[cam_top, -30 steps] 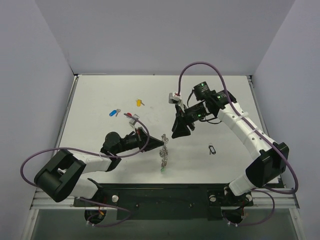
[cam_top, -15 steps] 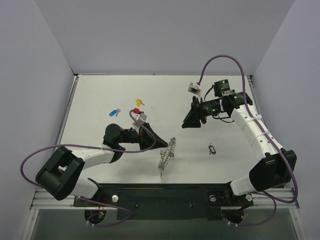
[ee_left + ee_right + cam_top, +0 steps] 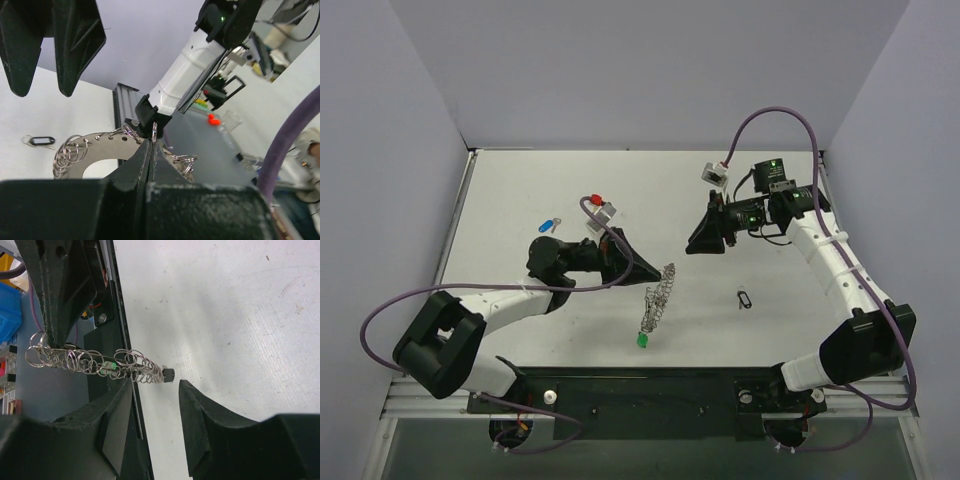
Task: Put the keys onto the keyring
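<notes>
Shiny metal rings (image 3: pixel 660 292) dangle from the matt black plastic left claw (image 3: pixel 655 269); below it hangs a green plastic key head (image 3: pixel 642 340); the table (image 3: pixel 520 190) is matt white and scuffed.

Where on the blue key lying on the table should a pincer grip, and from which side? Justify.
The blue key lies flat on the table, nothing touching it, so come straight down from above. Grip across its plastic head, probably: it looks bulkier than the thin silver blade.
</notes>
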